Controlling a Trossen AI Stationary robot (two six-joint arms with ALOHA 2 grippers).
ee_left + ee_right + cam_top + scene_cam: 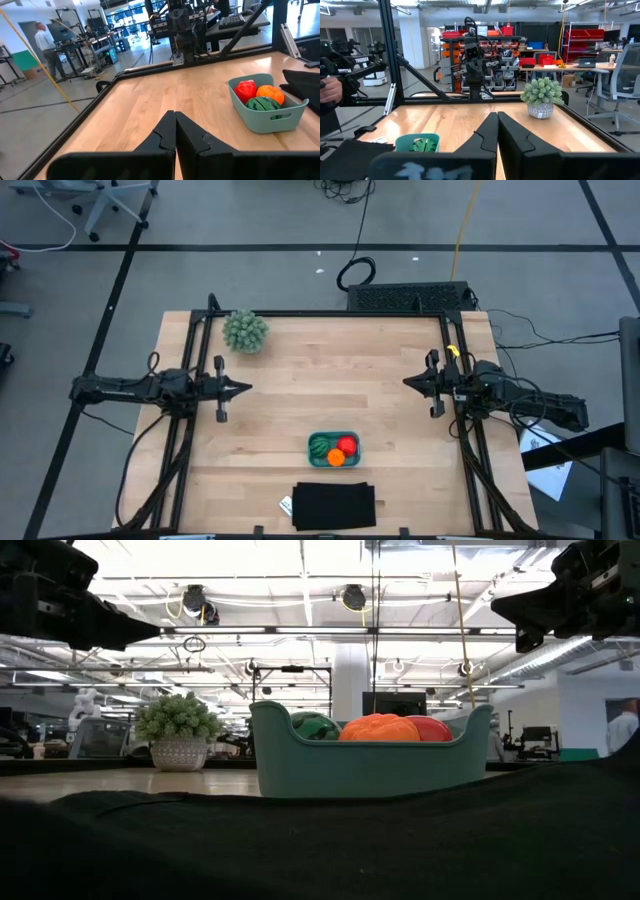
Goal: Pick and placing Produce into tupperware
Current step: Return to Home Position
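Looking down in the high view, the tub (334, 434) sits on the bench (330, 370) midway between the arms, with the produce inside it: green piece (319, 447), orange piece (336, 459) and red piece (348, 444), packed touching one another. A black mat (334, 506) lies just beside the tub at the bench edge, and a plant (244, 330) stands well apart in a far corner. The left pincer (240, 388) and right pincer (410, 382) hover at opposite sides, well apart from the tub, each drawn to a point. The low view shows all three tops above the tub's rim, orange in the middle, so the tub looks full. The left wrist view shows that arm's fingers pressed together on nothing, with the loaded tub off to one side. The right wrist view shows the same, fingers together and empty, with a corner of the tub and the green piece in sight. I judge the placing done. The pieces look light, hard and smooth, apt to roll, so each would best be pinched across its middle. The tub looks like thin, light plastic that would slide if nudged, and its end wall by the handle slot is the place to take hold.
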